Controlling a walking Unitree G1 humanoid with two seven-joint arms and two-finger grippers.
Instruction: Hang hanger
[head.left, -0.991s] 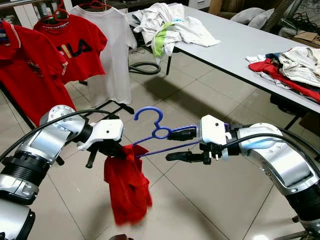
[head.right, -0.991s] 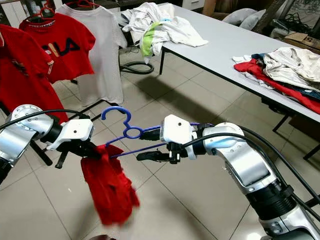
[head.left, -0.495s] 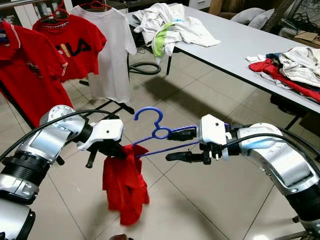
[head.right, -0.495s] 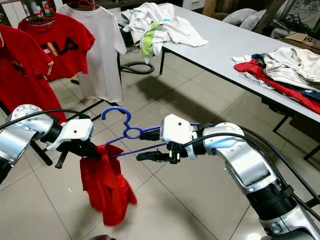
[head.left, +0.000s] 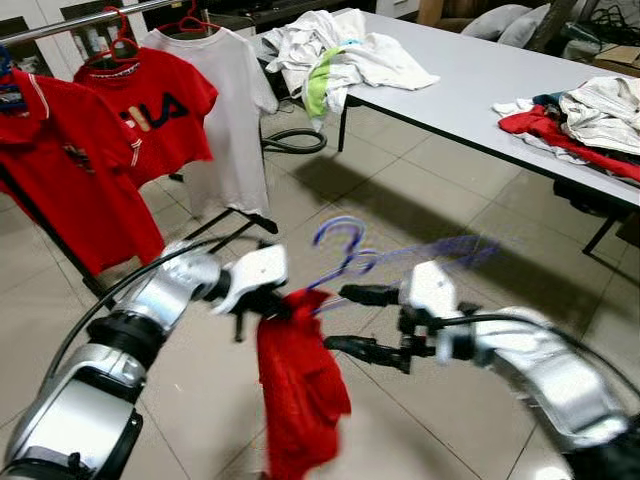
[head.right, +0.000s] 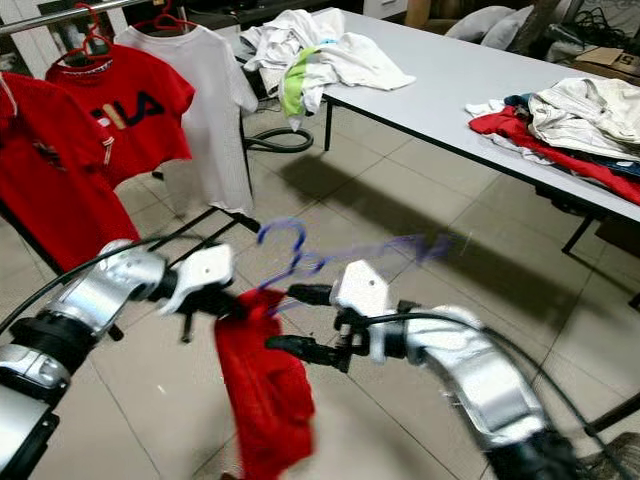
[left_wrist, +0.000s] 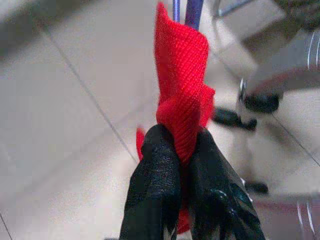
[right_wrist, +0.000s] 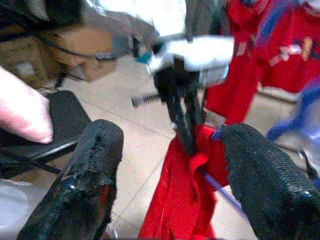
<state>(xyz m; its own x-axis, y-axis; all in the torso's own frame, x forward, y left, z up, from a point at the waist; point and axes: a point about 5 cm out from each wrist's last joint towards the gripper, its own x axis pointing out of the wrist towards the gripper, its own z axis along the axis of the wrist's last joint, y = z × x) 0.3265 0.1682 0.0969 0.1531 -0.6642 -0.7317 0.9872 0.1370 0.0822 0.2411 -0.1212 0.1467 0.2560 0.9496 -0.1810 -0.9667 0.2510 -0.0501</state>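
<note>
A long pale grey surface (head.left: 470, 90) runs along the far side of the tiled floor (head.left: 400, 190), carrying one heap of white and green clothes (head.left: 340, 50) at its far end and another heap of white, red and dark clothes (head.left: 580, 125) nearer the robot's right. On the robot's left stands a metal clothes rail (head.left: 90, 20) with red short-sleeved shirts (head.left: 75, 170) and a white T-shirt (head.left: 225, 120) already hanging from it on red and blue hangers.

In front of the robot, both silver arms meet over the floor, and the head views are blurred there. A crumpled red cloth garment (head.left: 300, 385) droops from the middle, its upper edge pinched between the pressed-together black fingers (left_wrist: 160, 200) of the left tool (head.left: 262, 308). The thin blue plastic hanger (head.left: 345, 255) sits just above the garment, well short of the rail, hook upward, its arm stretching blurred towards the robot's right; a blue bar of it passes between the wide-spread fingers (right_wrist: 260, 185) of the right tool (head.left: 352, 320), without either finger visibly touching it.
</note>
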